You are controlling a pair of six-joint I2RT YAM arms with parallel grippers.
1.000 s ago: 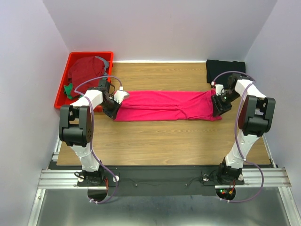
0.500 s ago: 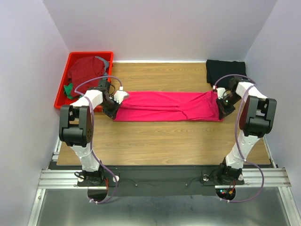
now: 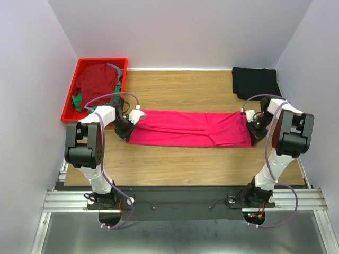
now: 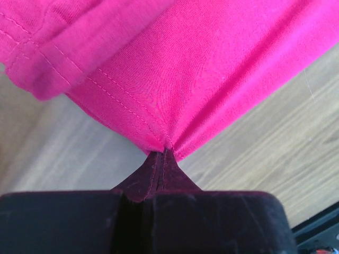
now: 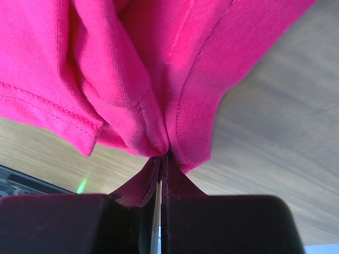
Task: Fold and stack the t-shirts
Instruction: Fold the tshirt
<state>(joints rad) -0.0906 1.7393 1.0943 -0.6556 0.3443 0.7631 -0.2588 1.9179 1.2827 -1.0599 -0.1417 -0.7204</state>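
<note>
A bright pink-red t-shirt (image 3: 188, 128) lies folded into a long band across the middle of the table, stretched taut between both arms. My left gripper (image 3: 128, 127) is shut on its left end; in the left wrist view the cloth (image 4: 175, 69) bunches into the closed jaws of the left gripper (image 4: 161, 153). My right gripper (image 3: 251, 127) is shut on the right end, and the right wrist view shows the hem (image 5: 159, 84) pinched by the right gripper (image 5: 161, 156). A black t-shirt (image 3: 255, 81) lies folded at the back right. A dark red t-shirt (image 3: 97, 79) and a bit of green cloth (image 3: 77, 100) lie in the bin.
The red plastic bin (image 3: 70, 94) stands at the back left, close behind the left arm. The wooden table (image 3: 180, 159) runs bare in front of the pink shirt. Walls close in on three sides.
Both grippers closed on the shirt's ends. The shirt and both grippers have moved a little toward the near edge, and the right gripper drew outward, so the band is pulled straighter.
</note>
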